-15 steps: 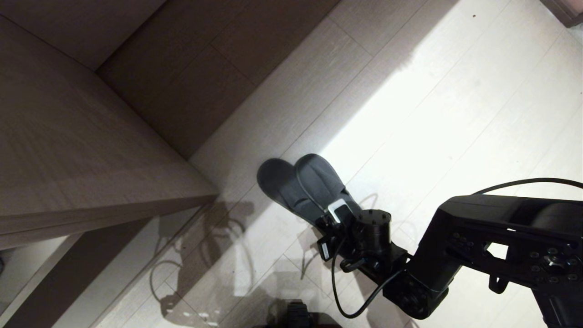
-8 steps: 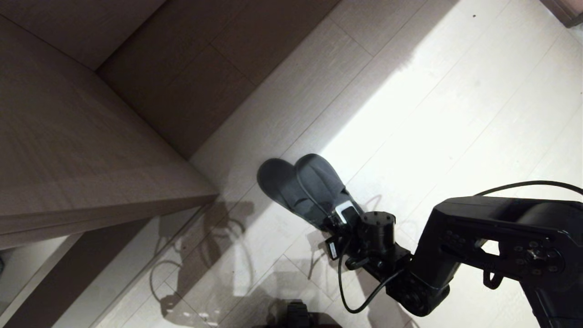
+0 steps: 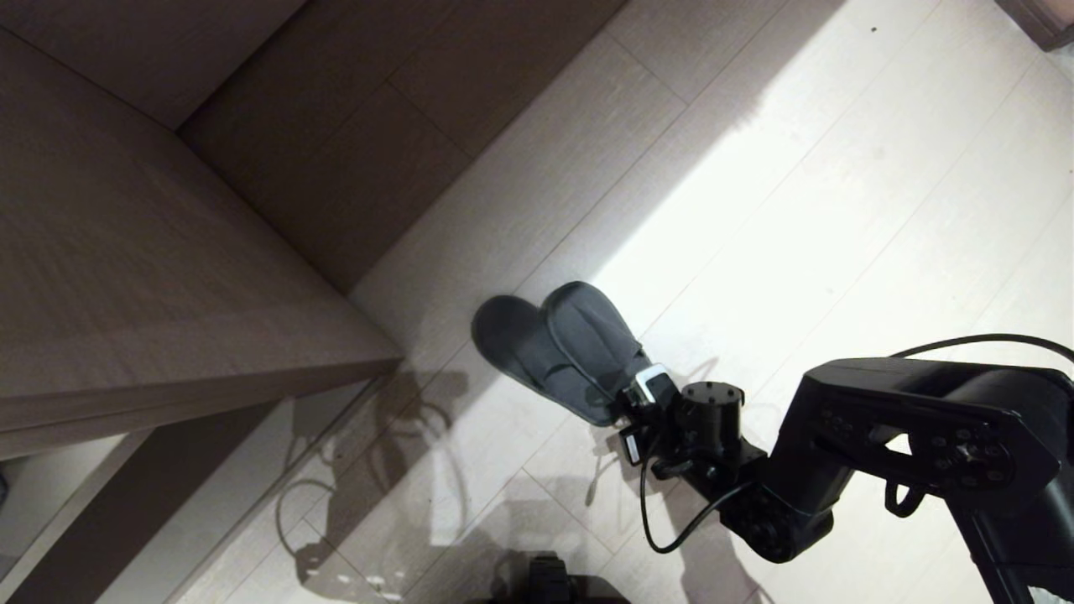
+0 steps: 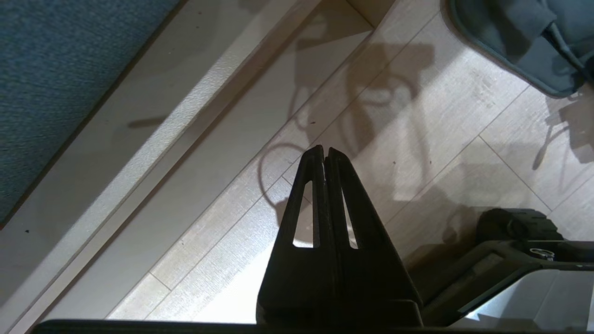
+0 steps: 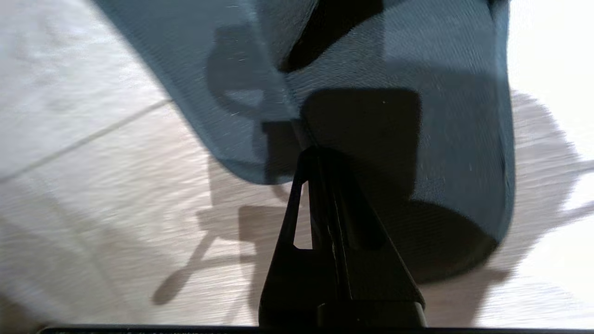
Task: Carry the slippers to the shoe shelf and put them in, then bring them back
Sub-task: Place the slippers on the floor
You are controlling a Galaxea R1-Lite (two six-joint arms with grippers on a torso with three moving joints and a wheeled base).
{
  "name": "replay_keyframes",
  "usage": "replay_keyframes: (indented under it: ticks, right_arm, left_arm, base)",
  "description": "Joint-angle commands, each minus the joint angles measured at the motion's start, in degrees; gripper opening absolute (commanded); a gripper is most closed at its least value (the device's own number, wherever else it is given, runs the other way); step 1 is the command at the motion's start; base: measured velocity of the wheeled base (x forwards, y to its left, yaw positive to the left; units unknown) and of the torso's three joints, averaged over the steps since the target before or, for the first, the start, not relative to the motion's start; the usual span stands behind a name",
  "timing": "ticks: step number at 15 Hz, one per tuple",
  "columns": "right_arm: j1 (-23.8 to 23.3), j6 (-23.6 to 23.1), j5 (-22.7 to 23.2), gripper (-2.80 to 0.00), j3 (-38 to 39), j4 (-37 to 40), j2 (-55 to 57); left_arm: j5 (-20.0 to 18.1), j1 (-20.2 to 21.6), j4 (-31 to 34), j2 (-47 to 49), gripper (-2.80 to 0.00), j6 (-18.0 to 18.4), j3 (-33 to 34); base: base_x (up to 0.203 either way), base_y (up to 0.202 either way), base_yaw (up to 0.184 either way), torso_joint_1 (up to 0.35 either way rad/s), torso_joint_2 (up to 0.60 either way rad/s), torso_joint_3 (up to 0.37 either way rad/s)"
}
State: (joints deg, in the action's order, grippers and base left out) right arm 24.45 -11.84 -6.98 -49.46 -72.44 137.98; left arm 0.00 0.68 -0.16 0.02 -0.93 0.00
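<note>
Seen against the pale floor just off the cabinet corner, you've got the slippers overlapped w/ right gripper closed over their heel ends; left gripper closed, empty.

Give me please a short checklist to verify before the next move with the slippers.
1. Right hand shut over the slippers at their heel end: ok.
2. Both slippers lying together: ok, they overlap in the head view and both edges meet at the fingers in the right wrist view.
3. Slippers clear of the floor: cannot tell.
4. Wooden unit at the robot's left apart from the slippers: ok, bare floor lies between.
5. Left hand shut, empty, away from the slippers: ok.
6. Shoe shelf opening in sight: not ok, no view shows it.
</note>
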Motion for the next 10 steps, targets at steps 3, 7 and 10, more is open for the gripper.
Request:
replay_keyframes:
  ticks: [3,7,10]
  right_arm:
    - [-2.2,-1.1,-0.1,-2.80,-2.4,-0.4,2.0]
    - [-2.6,-1.2,0.1,-2.80,-4.6,-0.5,1.8]
    - [-3.1,-1.5,0.1,-2.80,-3.5,-0.3,-2.1]
  left_arm:
    - [0.0,0.0,0.0,0.0,-2.80,0.0,0.0]
    - [0.0,0.0,0.0,0.1,-2.80,0.0,0.0]
    - [0.0,0.0,0.0,0.0,-2.80,0.0,0.0]
  base:
    - [0.000,0.000,0.000,0.000,0.00,0.000]
    - [0.000,0.000,0.000,0.000,0.00,0.000]
    - [0.000,0.000,0.000,0.000,0.00,0.000]
